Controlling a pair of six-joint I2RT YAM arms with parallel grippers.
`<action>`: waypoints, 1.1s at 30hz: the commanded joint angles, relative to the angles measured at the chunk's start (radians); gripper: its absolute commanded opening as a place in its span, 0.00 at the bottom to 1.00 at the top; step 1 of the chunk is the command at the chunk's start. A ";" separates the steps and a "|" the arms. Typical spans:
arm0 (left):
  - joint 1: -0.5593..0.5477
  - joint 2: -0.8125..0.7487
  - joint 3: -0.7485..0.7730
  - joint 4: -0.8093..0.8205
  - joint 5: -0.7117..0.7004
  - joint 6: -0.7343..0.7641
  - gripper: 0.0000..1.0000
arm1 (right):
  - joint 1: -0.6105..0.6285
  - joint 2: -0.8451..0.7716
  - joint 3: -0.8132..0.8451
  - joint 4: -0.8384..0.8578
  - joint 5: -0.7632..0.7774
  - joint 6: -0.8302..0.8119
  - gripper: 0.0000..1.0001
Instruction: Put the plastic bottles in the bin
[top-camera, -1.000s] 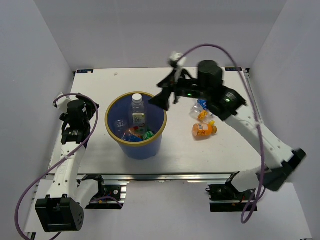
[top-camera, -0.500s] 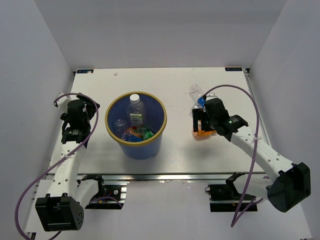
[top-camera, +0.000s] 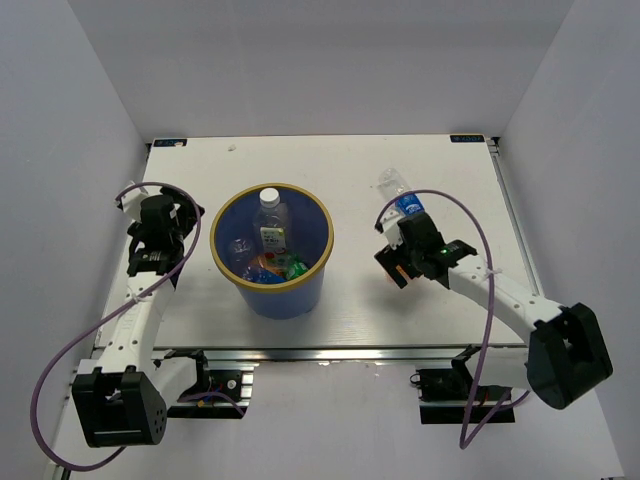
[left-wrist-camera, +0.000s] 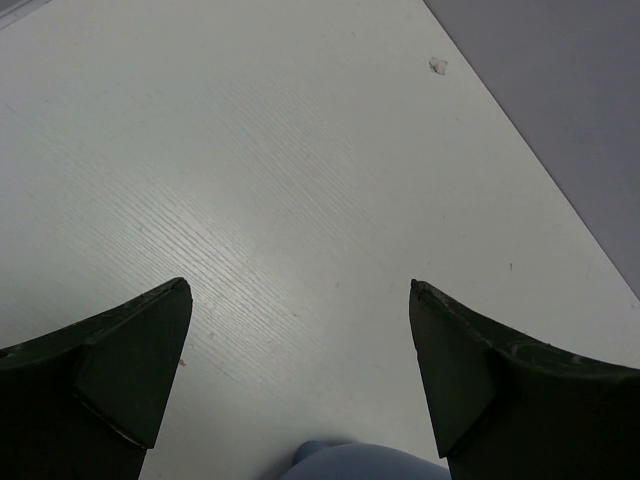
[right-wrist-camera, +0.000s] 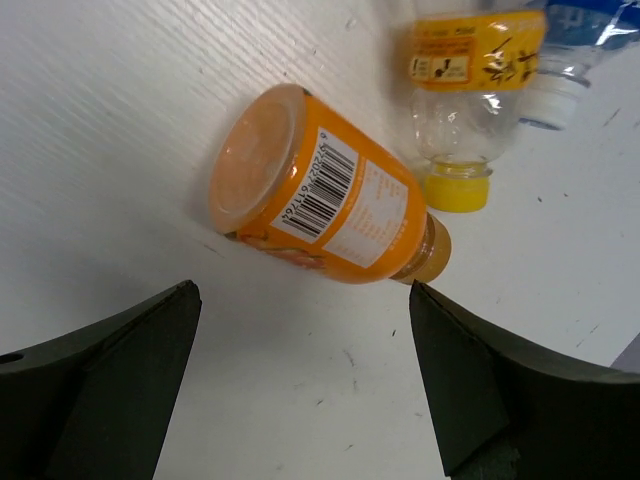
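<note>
Orange bottle (right-wrist-camera: 325, 205) lies on its side on the table (right-wrist-camera: 100, 100) right of the bin (top-camera: 213, 256), below your right hand (right-wrist-camera: 300, 300) with its fingers (right-wrist-camera: 110, 380) spread apart, so bring them down squarely across the labelled middle, clear of the neighbouring clear bottle (right-wrist-camera: 470, 110), before you squeeze.

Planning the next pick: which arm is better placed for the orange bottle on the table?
Right. The right claw, open, hangs over the orange bottle; the left claw is across the bin from it.
</note>
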 joint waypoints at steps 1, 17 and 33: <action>0.003 0.016 0.016 0.011 0.014 0.014 0.98 | 0.004 0.032 -0.049 0.142 0.053 -0.190 0.89; 0.003 -0.009 0.015 -0.009 -0.015 0.011 0.98 | 0.004 0.246 -0.111 0.453 0.033 -0.256 0.89; 0.003 -0.062 0.009 -0.021 -0.001 -0.003 0.98 | 0.004 -0.064 0.024 0.372 -0.186 -0.037 0.24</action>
